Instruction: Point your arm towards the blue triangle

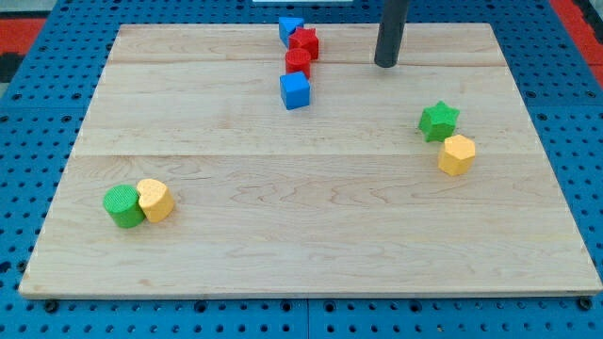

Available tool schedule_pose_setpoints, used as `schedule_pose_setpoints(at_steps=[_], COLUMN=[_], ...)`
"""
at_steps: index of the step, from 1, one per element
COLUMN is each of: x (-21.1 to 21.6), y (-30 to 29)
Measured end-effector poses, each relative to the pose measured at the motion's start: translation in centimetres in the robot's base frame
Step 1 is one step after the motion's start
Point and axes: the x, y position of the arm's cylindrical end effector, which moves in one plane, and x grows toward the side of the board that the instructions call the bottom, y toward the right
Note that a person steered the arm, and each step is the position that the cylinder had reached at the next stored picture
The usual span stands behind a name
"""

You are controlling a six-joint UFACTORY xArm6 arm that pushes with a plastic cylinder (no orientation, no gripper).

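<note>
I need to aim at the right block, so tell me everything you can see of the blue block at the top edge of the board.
The blue triangular block is a small, solid-looking piece in matt blue. It lies flat at the top edge of the wooden board, left of centre. The red star-shaped block overlaps its lower right side and seems to touch it, so its outline is partly hidden. My tip stands apart, to the view's right and slightly lower.
</note>
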Motion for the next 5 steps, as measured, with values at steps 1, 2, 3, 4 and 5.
schedule_pose_setpoints(at_steps=[1, 2, 3, 4, 5], x=[-2.1, -3.8, -5.6, -6.1, -6.1], y=[-1.4, -5.5, -8.5, -10.8, -11.3])
